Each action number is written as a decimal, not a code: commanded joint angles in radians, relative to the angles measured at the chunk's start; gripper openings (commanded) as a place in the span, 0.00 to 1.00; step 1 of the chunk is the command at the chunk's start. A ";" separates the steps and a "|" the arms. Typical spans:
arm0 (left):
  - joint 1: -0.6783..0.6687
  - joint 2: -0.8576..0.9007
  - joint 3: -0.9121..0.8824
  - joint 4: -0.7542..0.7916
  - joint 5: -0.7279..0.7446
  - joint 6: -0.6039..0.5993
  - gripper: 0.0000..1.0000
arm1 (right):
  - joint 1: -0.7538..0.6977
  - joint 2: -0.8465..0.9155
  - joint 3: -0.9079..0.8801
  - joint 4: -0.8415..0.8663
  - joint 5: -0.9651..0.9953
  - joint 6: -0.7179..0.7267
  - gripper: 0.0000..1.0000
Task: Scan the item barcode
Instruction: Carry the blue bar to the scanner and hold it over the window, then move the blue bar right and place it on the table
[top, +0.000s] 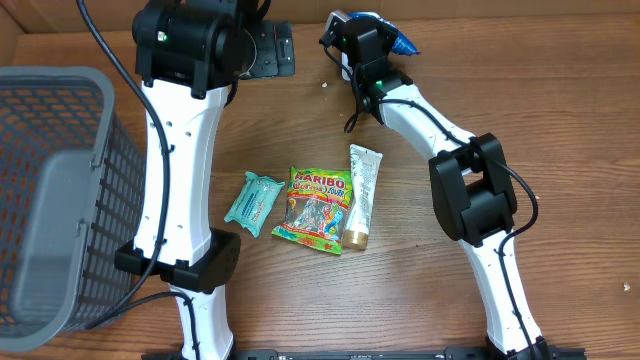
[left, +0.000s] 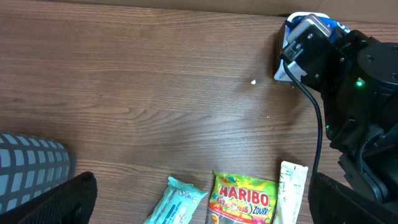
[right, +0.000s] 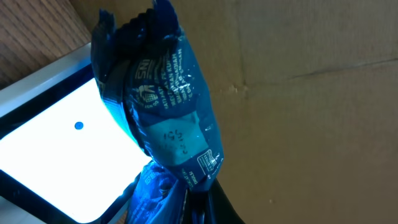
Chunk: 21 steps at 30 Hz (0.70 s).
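From above, the right pincer (top: 372, 35) is reaching to the far edge of the wooden table (top: 450, 90), with a blue crinkled foil packet (top: 402, 43) jutting out beyond it. Nearer the middle, a teal wrapped pack (top: 252, 198), a green and yellow Haribo sweet bag (top: 317, 208) and a white tube with a gold cap (top: 362, 195) are lying side by side. A grey mesh basket (top: 50, 200) is sitting at the left.

In the left wrist view, the left pincer (left: 202, 182) is hanging empty with its fingers spread wide apart, looking down on those three items. The right arm is showing at the top right.

In the right wrist view, the right pincer (right: 180, 199) is clamping the packet by its lower end and holding it upright just beside a flat scanner with a glowing white panel (right: 56, 168). A brown cardboard wall (right: 311, 93) is standing behind.

The scan looks to be under way, but it may be failing. The printed face seems to be turning toward the camera rather than the panel, and the creased foil could be hiding the code. Gripped only by its thin end, the packet could also be slipping or flopping.
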 joint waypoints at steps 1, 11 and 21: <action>-0.004 0.009 -0.005 0.001 0.004 -0.018 1.00 | 0.001 0.018 0.013 0.016 0.020 -0.004 0.04; -0.004 0.009 -0.005 0.001 0.004 -0.018 1.00 | 0.013 0.006 0.013 0.085 0.113 -0.002 0.04; -0.004 0.009 -0.005 0.001 0.004 -0.018 1.00 | 0.052 -0.206 0.013 -0.138 0.078 0.101 0.04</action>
